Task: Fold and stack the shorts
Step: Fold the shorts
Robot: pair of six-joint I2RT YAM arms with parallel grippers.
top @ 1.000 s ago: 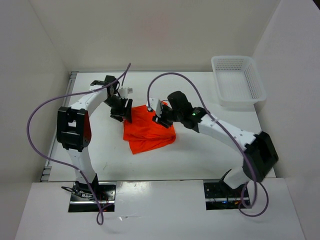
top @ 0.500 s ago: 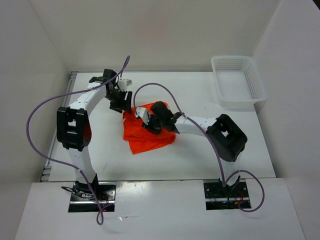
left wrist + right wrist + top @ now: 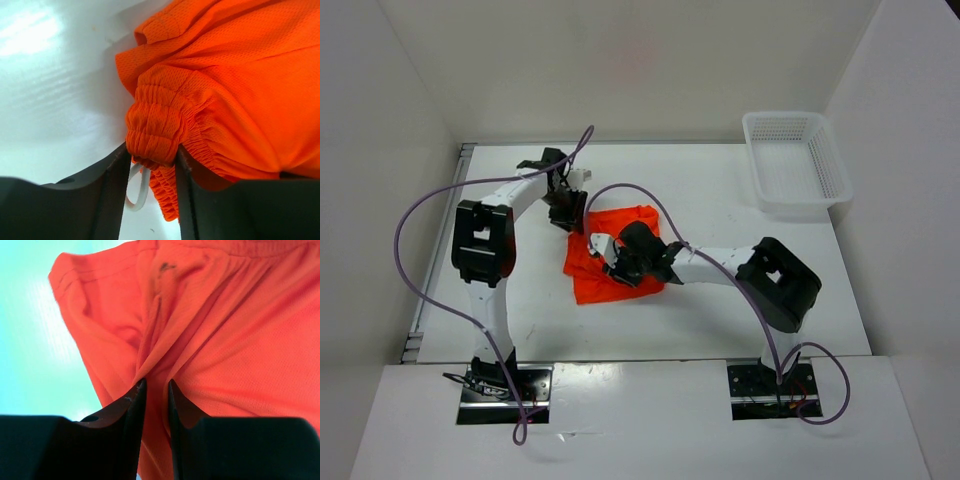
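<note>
The bright orange shorts point(image 3: 620, 250) lie bunched on the white table, left of centre. My left gripper point(image 3: 568, 212) is at their far left corner, shut on the gathered elastic waistband point(image 3: 155, 135); a loop of white drawstring point(image 3: 139, 187) hangs between the fingers. My right gripper point(image 3: 610, 256) is low over the middle of the shorts, shut on a pinched fold of the thin fabric point(image 3: 156, 390). The cloth point(image 3: 240, 340) fills most of the right wrist view.
A white plastic basket point(image 3: 798, 160) stands at the far right of the table. White walls enclose the table on the left, back and right. Purple cables loop from both arms.
My right gripper has moved left and down onto the middle of the shorts. My left gripper has moved down onto the far left corner. The shorts have barely shifted.
</note>
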